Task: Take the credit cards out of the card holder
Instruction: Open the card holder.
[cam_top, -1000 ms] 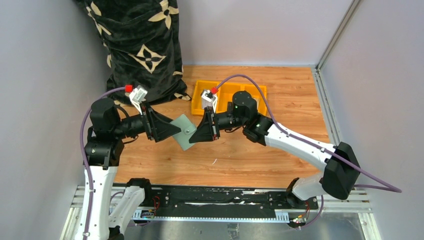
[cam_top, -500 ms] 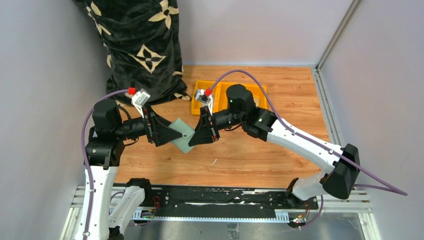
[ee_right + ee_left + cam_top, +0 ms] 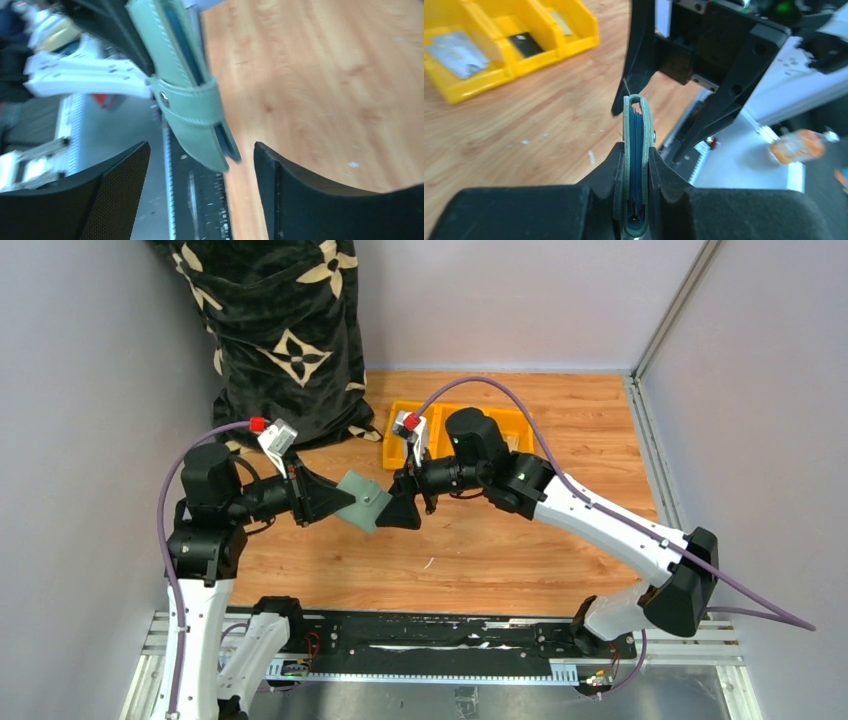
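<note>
Protruding from left claw [image 3: 637,157]: card holder [image 3: 636,116]

No legible text, labels or numbers anywhere.

Right gripper [image 3: 388,518] opened, no longer tight against the wallet [image 3: 362,498]. Right arm's elbow still over the yellow bin [image 3: 522,423]. Wallet now tilted, about as wide from above as before. Left gripper [image 3: 343,503] slightly lower.
</note>
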Robot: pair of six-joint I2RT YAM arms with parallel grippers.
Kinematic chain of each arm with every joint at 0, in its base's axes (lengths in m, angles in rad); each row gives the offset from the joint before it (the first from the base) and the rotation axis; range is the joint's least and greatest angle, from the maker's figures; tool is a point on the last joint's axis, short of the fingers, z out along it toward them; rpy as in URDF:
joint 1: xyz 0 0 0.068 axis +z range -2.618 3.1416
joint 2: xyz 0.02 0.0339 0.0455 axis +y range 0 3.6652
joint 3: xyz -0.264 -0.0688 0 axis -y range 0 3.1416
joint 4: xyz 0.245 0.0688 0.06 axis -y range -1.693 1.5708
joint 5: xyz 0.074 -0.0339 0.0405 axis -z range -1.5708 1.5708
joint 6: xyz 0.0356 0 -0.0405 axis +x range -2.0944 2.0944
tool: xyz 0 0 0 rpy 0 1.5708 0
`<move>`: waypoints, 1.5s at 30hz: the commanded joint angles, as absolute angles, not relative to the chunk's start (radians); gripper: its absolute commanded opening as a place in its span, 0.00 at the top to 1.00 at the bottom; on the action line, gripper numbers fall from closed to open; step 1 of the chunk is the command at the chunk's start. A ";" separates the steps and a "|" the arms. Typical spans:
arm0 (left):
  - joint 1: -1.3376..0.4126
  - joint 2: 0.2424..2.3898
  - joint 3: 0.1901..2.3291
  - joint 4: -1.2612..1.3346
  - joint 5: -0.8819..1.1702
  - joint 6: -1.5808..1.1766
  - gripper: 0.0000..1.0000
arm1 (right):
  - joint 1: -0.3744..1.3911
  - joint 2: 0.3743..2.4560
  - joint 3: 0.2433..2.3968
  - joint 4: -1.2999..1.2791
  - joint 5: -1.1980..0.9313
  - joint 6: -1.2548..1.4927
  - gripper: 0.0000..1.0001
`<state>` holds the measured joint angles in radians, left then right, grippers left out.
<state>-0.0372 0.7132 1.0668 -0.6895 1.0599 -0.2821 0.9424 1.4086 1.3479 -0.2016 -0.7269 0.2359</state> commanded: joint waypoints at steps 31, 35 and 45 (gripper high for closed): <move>-0.041 0.528 0.923 -0.508 0.515 -0.419 1.00 | 1.154 1.613 1.639 -0.215 0.077 0.693 0.28; -0.040 0.523 0.912 -0.510 0.533 -0.432 1.00 | 1.154 1.647 1.670 -0.221 0.076 0.693 0.29; -0.041 0.517 0.921 -0.499 0.612 -0.444 1.00 | 1.154 1.665 1.684 -0.273 0.131 0.693 0.52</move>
<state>-0.0360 0.5343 0.9131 -0.5488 0.5163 -0.4198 1.1412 1.6489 1.6638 -0.2382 0.0757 0.6918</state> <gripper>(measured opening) 0.173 0.523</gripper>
